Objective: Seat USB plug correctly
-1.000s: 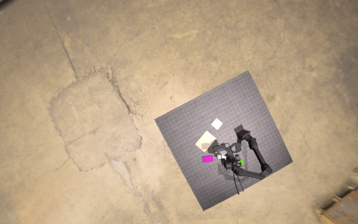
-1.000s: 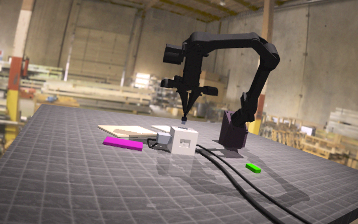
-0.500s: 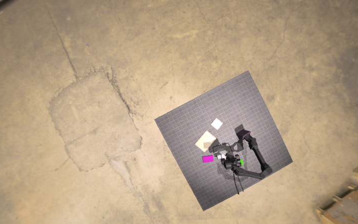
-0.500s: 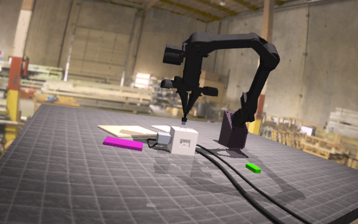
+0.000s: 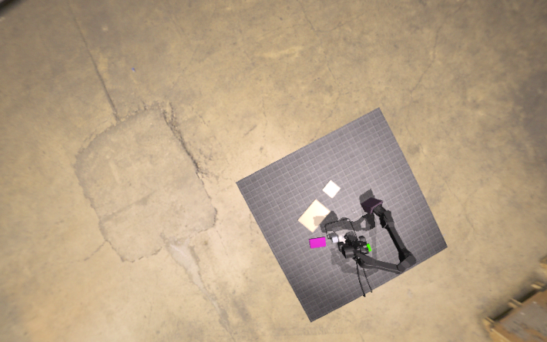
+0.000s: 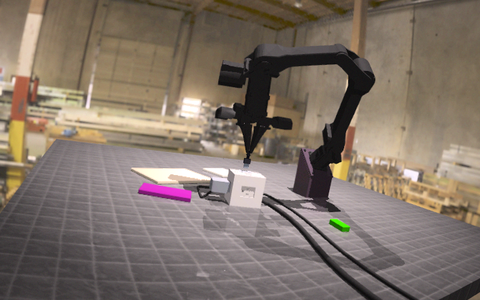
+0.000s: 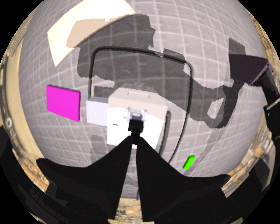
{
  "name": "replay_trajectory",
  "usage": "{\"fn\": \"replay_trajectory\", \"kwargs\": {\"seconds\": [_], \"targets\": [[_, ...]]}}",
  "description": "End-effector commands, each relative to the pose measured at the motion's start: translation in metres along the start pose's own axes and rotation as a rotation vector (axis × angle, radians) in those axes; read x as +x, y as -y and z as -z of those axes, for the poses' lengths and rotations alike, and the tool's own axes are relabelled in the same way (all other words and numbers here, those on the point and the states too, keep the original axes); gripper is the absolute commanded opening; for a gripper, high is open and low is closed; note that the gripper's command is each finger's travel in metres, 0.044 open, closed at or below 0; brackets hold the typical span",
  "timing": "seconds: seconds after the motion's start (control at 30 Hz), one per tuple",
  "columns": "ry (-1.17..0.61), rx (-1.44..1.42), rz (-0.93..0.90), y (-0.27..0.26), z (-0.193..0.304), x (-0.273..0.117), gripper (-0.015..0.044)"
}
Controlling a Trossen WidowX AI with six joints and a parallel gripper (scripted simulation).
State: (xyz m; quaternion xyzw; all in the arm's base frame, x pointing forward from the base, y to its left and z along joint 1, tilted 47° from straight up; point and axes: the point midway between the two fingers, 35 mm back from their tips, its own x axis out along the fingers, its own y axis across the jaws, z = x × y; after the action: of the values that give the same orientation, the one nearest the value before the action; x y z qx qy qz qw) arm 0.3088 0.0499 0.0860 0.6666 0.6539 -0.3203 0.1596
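Observation:
The white power cube (image 6: 237, 196) (image 7: 118, 131) stands on the table, with a socket face toward the exterior camera. My gripper (image 6: 248, 154) (image 7: 135, 140) points straight down over the cube and is shut on the small USB plug (image 6: 247, 161) (image 7: 136, 125). The plug has a black body and a light metal tip pointing down. In the exterior view the tip is just above the cube's top, with a small gap showing. The top socket is mostly hidden behind the plug in the wrist view, and which way round the plug is cannot be told.
A grey-white adapter (image 6: 219, 184) (image 7: 97, 111) with a black cable sits at the cube's side. A magenta block (image 5: 317, 242) (image 6: 164, 192) (image 7: 63, 103), a green block (image 6: 339, 225) (image 7: 189, 162), a cream board (image 5: 312, 212) and a white square (image 5: 331, 188) lie on the table. Black cables (image 6: 314, 242) run past the cube.

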Motion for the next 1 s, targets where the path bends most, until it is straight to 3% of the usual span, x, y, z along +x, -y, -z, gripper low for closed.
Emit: {"fn": "replay_trajectory", "kwargs": {"seconds": [0.0, 0.97], "targets": [[-0.008, 0.005, -0.001, -0.0002, 0.0007, 0.0008, 0.0000], [-0.015, 0.006, -0.001, -0.0002, 0.0011, 0.0043, 0.0000]]}}
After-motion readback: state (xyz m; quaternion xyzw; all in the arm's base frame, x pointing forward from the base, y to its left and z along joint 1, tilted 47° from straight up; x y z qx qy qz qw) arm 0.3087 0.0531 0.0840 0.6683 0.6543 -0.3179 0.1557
